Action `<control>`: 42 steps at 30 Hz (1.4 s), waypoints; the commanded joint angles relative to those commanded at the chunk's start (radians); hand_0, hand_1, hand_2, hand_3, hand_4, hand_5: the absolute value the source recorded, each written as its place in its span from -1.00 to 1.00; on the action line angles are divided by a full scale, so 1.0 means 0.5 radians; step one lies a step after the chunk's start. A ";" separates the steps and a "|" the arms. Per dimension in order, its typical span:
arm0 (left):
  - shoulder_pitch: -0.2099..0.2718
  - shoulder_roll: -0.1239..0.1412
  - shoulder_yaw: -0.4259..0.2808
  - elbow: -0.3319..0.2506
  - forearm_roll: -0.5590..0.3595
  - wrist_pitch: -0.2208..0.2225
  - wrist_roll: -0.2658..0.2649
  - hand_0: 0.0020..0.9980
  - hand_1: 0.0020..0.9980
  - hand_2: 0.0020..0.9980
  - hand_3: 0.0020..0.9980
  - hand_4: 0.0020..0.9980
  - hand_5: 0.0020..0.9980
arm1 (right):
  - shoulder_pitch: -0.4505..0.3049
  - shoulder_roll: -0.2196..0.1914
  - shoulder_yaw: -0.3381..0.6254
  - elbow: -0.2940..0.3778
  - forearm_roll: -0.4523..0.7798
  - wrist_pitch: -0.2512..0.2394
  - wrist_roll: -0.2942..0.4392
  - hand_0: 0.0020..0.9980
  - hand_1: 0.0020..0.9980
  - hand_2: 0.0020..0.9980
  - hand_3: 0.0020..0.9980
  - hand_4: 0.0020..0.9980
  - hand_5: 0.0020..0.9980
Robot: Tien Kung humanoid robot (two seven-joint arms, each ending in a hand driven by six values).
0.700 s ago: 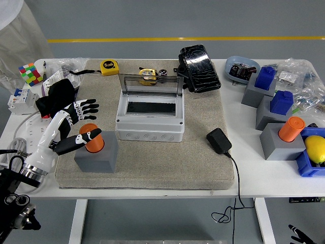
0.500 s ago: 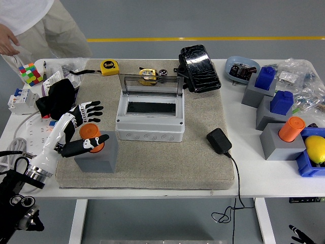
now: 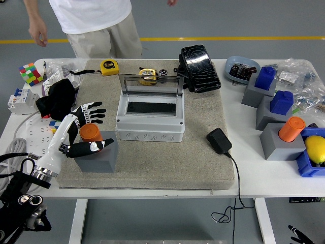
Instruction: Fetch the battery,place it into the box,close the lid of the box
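Head view: the left hand [image 3: 84, 129] is cupping the orange cylindrical battery [image 3: 90, 134], fingers spread wide, not clamped yet. Battery's sitting in its grey block holder [image 3: 96, 158], just left of the open grey plastic box [image 3: 150, 121].

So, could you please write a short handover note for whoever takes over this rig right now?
Left hand: open around the orange battery, thumb in front and fingers spread behind, not closed on it.
Right hand: fingers just in view at the bottom right.
Battery: upright in its grey holder, left of the box.
Box: mid-mat, clear lid standing open.
Person: standing at the far side, hands off the table.
Done: nothing.
Left: grasp the battery, place it in the box, close the lid.
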 joint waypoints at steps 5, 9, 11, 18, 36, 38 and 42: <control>0.007 0.002 0.025 0.000 -0.046 -0.016 -0.019 -0.19 0.01 0.09 0.39 1.00 -1.00 | -0.002 0.001 0.002 0.000 -0.003 0.001 -0.003 0.29 0.39 0.33 0.13 0.87 -0.06; 0.007 -0.001 0.045 0.004 -0.084 -0.022 -0.033 -0.20 -0.08 0.00 0.34 1.00 -1.00 | -0.001 0.002 -0.005 0.000 0.002 0.002 -0.001 0.29 0.39 0.33 0.12 0.87 -0.06; 0.004 -0.005 0.054 0.010 -0.101 -0.023 -0.040 -0.20 -0.08 0.00 0.34 1.00 -1.00 | 0.001 0.001 -0.011 0.000 0.009 0.002 0.001 0.29 0.39 0.33 0.12 0.87 -0.06; -0.024 -0.027 0.085 0.047 -0.165 -0.021 -0.063 -0.22 -0.14 -0.06 0.29 1.00 -1.00 | 0.002 0.003 -0.004 0.000 0.007 0.002 0.000 0.28 0.39 0.33 0.12 0.87 -0.06; -0.087 -0.100 0.136 0.138 -0.256 0.008 -0.107 -0.77 -0.64 -0.36 -0.17 0.84 -1.00 | 0.002 0.008 -0.003 0.000 0.009 0.001 0.000 0.29 0.39 0.32 0.12 0.87 -0.06; -0.091 -0.100 0.146 0.148 -0.264 0.017 -0.107 -0.89 -0.78 -0.48 -0.34 0.61 -1.00 | 0.001 0.009 -0.003 0.000 0.008 0.001 0.000 0.29 0.39 0.33 0.12 0.87 -0.06; -0.101 -0.102 0.163 0.169 -0.266 0.036 -0.107 -0.89 -0.78 -0.48 -0.34 0.61 -1.00 | 0.001 0.012 -0.007 0.000 0.012 0.000 0.002 0.29 0.39 0.33 0.12 0.87 -0.06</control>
